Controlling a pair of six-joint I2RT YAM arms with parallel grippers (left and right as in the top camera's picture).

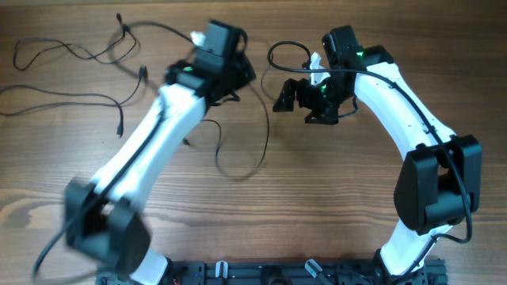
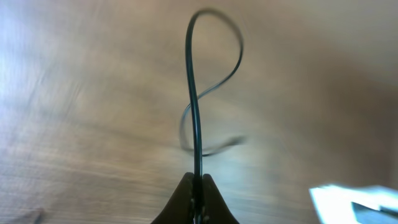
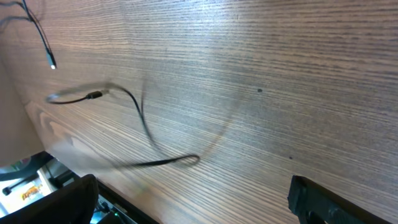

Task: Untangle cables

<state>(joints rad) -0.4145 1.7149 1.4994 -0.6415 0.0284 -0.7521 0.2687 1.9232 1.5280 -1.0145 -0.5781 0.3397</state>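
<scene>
Your left pincer (image 2: 198, 188) is clamped tight on one of the thin black flexible cables (image 2: 193, 106). The cable rises straight from the fingertips and curls into a loop above the brown wood-grain table (image 2: 74, 124). Your right pincer (image 3: 189, 196) stands wide, gripping nothing, above a blurred cable strand (image 3: 165, 162) lying on the table. Seen from overhead, more cables sprawl across the table's far corner on the left arm's side.

Seemingly a robotics lab bench; left arm (image 1: 150, 142) and right arm (image 1: 400, 103) mounted at a wood-grain table (image 1: 317, 198).
</scene>
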